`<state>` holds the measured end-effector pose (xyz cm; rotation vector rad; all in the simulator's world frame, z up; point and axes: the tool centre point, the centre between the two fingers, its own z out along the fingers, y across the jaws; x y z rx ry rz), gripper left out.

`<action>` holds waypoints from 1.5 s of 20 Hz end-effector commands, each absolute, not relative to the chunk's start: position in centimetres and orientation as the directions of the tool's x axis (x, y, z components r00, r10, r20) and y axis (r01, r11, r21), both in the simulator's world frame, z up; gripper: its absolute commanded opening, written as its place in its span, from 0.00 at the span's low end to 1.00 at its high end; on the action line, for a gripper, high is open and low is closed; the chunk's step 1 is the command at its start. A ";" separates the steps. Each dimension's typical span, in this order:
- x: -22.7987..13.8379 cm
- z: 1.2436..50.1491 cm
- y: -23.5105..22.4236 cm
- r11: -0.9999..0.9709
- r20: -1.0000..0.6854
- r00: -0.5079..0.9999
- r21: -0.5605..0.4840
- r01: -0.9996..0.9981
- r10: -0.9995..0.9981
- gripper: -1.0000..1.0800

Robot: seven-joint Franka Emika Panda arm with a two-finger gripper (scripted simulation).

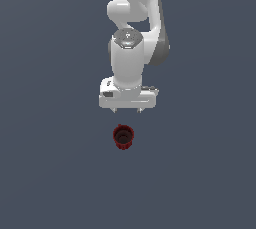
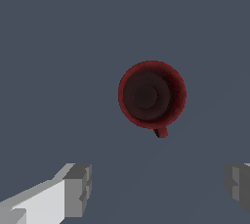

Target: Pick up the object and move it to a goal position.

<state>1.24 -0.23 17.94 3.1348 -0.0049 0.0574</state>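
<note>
End effector (image 1: pixel 127 109) spread wide, above red cup (image 1: pixel 123 137), apart.

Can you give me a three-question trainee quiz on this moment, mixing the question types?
1. True or false: the gripper is shut on the dark red cup.
2. Multiple choice: how does the cup stand? A) tipped on its side B) upright, opening facing up C) upside down
3. Fill in: in the wrist view, the cup shows a small ____ sticking out from its rim.

Key
1. False: the fingers are spread wide with nothing between them, and the cup sits apart from them on the grey floor.
2. B
3. nub (a handle-like tab)
</note>
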 end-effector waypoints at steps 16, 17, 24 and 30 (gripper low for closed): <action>1.7 18.4 0.7 -1.000 0.045 0.999 0.010 0.009 0.009 1.00; 1.7 18.3 0.6 -1.000 0.041 0.999 0.007 -0.003 -0.002 1.00; 1.9 17.1 -0.4 -0.989 -0.012 0.990 -0.036 -0.144 -0.143 1.00; 2.2 15.4 -1.8 -0.933 -0.106 0.934 -0.085 -0.350 -0.341 1.00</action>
